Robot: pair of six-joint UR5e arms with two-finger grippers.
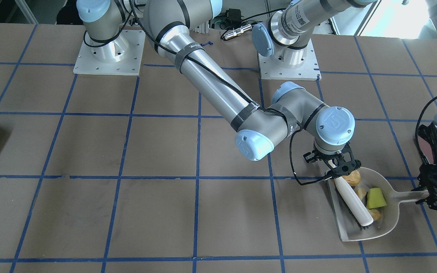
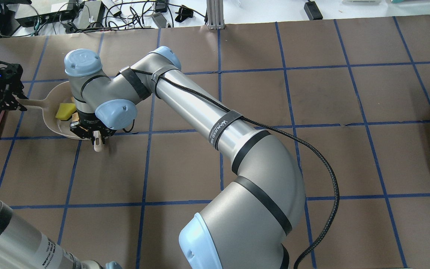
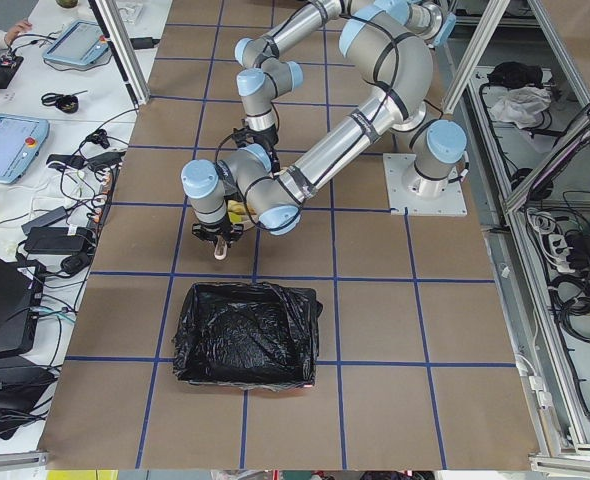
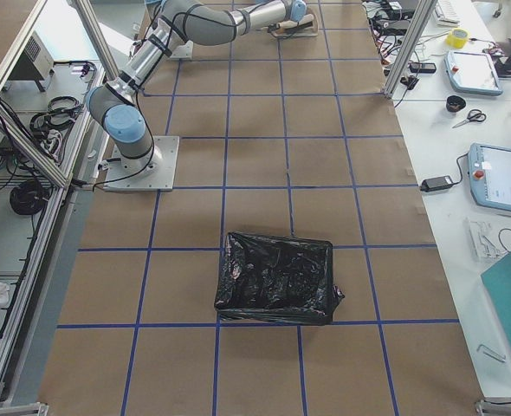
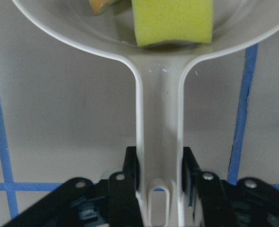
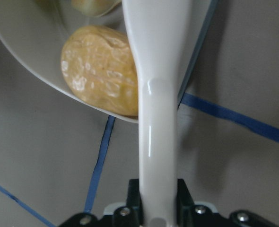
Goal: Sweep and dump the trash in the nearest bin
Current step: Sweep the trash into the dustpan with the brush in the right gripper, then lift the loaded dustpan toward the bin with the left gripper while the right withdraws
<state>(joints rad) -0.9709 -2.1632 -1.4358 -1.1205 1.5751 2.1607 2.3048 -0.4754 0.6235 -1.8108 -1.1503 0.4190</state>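
**Progress.** The sweeping stage looks complete. All three pieces of trash lie inside the dustpan (image 1: 353, 231), and no loose debris shows on the table (image 1: 127, 151) in any view. The pan rests on the table, not yet raised. In my judgement, what is left is to clear the brush from the pan, lift the pan, carry it to the bin and tip it out.

**Grippers.** The left gripper (image 5: 159, 165) is clamped on the end of the dustpan handle, with a jaw pressed to each side. The right gripper (image 6: 158, 189) is clamped in the same way on the white handle of the brush (image 1: 351, 201). The right arm reaches across into the left arm's half of the table. The brush lies diagonally across the pan with its bristle end down near the pan's open mouth.

**Trash.**
- The golden-brown bread roll (image 6: 99, 71) sits against the curved back wall, touching the brush handle.
- The yellow-and-green sponge block (image 5: 172, 21) lies at the handle end of the pan.
- The tan croissant (image 1: 361, 194) is wedged between the brush and the sponge (partly hidden, so its full outline cannot be confirmed).

**Bin.** The nearest bin (image 3: 300, 335), lined with a crinkly black bag, stands at the left arm's end of the table. It is near the pan but not touching it. The second bin, at the opposite end, is well apart.
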